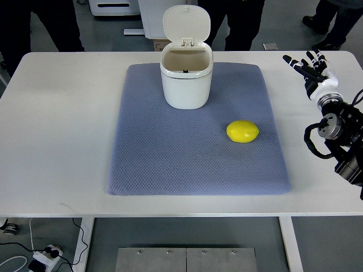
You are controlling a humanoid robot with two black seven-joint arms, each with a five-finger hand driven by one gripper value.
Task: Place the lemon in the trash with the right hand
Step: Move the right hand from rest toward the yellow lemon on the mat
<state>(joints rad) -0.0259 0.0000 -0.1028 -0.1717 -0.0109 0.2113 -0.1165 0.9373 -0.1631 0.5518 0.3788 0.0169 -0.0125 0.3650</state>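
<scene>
A yellow lemon (pixel 243 131) lies on the right part of a blue-grey mat (pixel 170 158). A small white trash bin (pixel 186 76) stands at the mat's far middle with its lid flipped up and its inside showing. My right hand (pixel 311 68) is at the table's far right, well apart from the lemon, fingers spread and holding nothing. Its arm (pixel 340 136) comes in from the right edge. The left arm is out of view.
The mat lies on a white table (pixel 57 124). Several people's legs and shoes (pixel 317 22) stand beyond the far edge. Cables and a power strip (pixel 42 258) lie on the floor at the lower left.
</scene>
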